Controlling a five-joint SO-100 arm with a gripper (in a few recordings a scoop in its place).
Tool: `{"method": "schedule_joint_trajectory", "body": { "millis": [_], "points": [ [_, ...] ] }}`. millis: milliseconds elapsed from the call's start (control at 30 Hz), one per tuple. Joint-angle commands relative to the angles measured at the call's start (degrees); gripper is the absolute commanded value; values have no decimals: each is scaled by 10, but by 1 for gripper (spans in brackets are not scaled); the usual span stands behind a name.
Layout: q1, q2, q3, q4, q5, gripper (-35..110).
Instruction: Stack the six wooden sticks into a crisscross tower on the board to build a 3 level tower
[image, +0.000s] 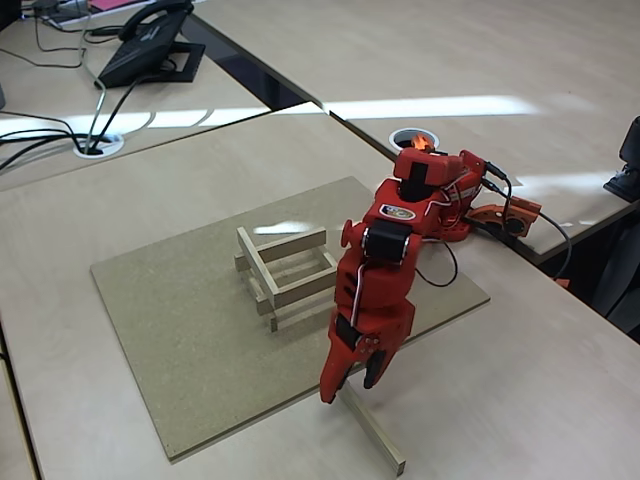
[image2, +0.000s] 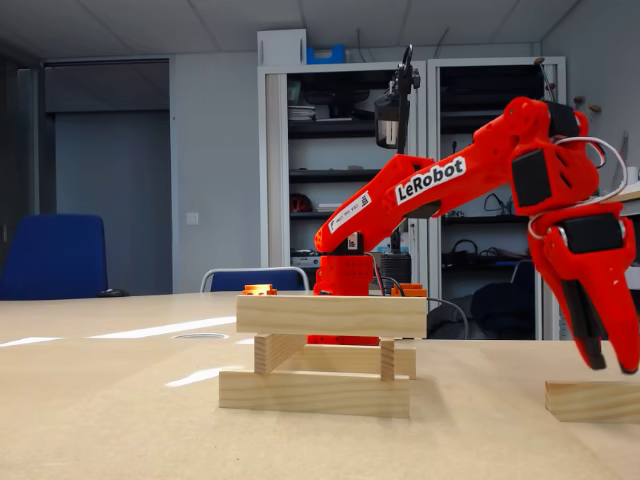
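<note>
My gripper (image: 352, 383), fingers apart, hangs over the last stick (image: 372, 432) (lying off the board (image: 190, 330), near right), positioned to grasp it; the tower (image: 285, 275) awaits its sixth bar.

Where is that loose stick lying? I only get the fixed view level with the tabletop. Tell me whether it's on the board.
Observer: Off it. The loose stick lies on the pale tabletop, just past the edge of the board.
Operator: Give me the tower's top level.
Observer: In a fixed view, the tower carries a single top stick along its left side; the right side has none yet.
Operator: Report the gripper.
Observer: The gripper is open, its fingertips over the loose stick's end nearest the board.
</note>
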Motion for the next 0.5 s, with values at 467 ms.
{"method": "schedule_joint_trajectory", "body": {
  "millis": [467],
  "points": [
    [-27, -72, -127, 2, 33, 27]
  ]
}}
